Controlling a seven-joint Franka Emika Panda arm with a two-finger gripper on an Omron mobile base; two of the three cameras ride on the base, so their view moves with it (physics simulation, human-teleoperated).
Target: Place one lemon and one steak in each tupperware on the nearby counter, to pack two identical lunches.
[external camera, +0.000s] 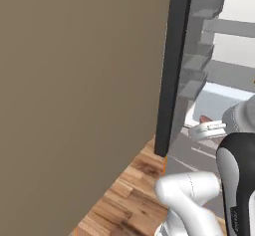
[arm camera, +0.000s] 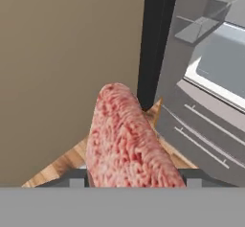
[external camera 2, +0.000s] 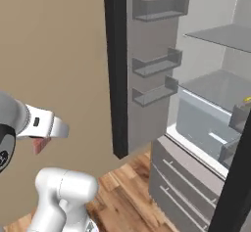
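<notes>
A flat pink-red marbled steak (arm camera: 127, 140) stands up between the two dark fingertips of my gripper (arm camera: 135, 180), which is shut on it. In the left base view the gripper (external camera: 208, 129) reaches out from the arm at the right, with a sliver of the steak (external camera: 204, 118) above it. In the right base view the gripper (external camera 2: 46, 130) is at the left, and the steak (external camera 2: 38, 146) hangs below it. A speck of bright yellow (external camera 2: 247, 99) lies on a fridge shelf at the right edge; it is too small to name. The tupperware and the counter are out of view.
An open fridge stands ahead. The dark edge of its door (external camera 2: 115, 69) carries grey door shelves (external camera 2: 156, 65), and a broad tan wall (external camera: 74, 80) is close on the left. Glass shelves and a drawer (external camera 2: 203, 118) are inside, a grey drawer front (external camera 2: 181, 187) lies below, and the wooden floor (external camera: 129, 195) runs underneath.
</notes>
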